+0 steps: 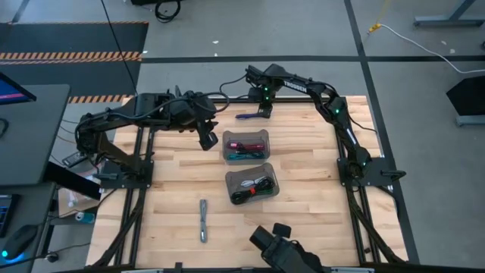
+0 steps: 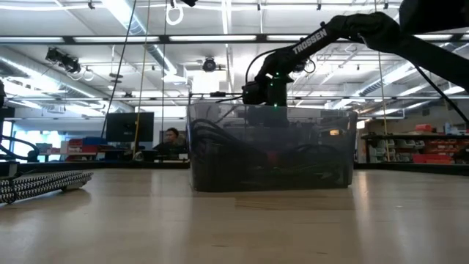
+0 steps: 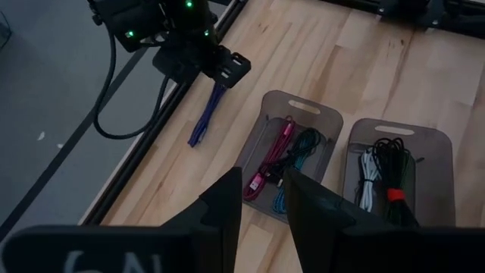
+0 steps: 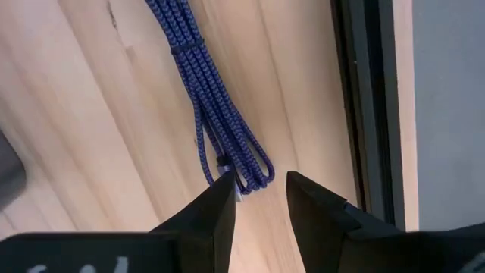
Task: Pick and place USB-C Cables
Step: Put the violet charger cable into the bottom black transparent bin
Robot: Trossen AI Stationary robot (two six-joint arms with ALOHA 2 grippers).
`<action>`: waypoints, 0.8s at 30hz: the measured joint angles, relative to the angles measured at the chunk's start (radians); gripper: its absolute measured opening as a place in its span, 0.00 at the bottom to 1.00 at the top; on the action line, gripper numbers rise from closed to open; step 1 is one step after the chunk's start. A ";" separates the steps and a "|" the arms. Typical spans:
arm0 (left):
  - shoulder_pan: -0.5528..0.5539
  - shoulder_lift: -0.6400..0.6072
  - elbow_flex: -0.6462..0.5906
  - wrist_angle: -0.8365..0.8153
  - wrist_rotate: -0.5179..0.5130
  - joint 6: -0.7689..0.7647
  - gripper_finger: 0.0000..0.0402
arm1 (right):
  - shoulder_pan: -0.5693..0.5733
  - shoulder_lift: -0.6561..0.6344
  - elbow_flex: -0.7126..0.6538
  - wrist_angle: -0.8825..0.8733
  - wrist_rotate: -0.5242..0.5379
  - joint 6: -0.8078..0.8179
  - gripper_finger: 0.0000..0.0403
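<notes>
Grey cable (image 1: 203, 220) lies nearest us on the surface (image 1: 311, 159); our left pincer (image 1: 208, 141) hovers parted, empty, beside two bins (image 1: 245, 145). Farthest, our right pincer (image 4: 258, 199) straddles the purple cable (image 4: 212, 106), not yet gripping.

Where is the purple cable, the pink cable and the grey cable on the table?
purple cable (image 4: 216, 114), right wrist view, middle of the bundle.
pink cable (image 3: 267, 163), left wrist view, middle of its length in the bin.
grey cable (image 1: 203, 220), high view, middle of the bundle.

Overhead, table-level, two wrist views
</notes>
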 joint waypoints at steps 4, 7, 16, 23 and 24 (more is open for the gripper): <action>0.000 0.000 0.000 0.000 0.000 0.000 0.27 | -0.003 0.000 0.000 0.012 -0.017 0.008 0.31; 0.000 0.000 0.000 0.000 0.000 0.000 0.27 | 0.000 0.000 0.000 0.038 -0.019 0.029 0.31; 0.000 0.000 0.000 0.001 0.000 0.000 0.27 | 0.011 0.000 0.000 0.043 -0.028 0.046 0.35; 0.000 0.000 0.000 0.001 0.000 0.000 0.27 | 0.038 0.000 0.000 0.051 -0.025 0.192 0.38; 0.000 0.000 0.000 0.001 0.000 0.001 0.27 | 0.039 0.000 0.000 0.050 -0.025 0.215 0.38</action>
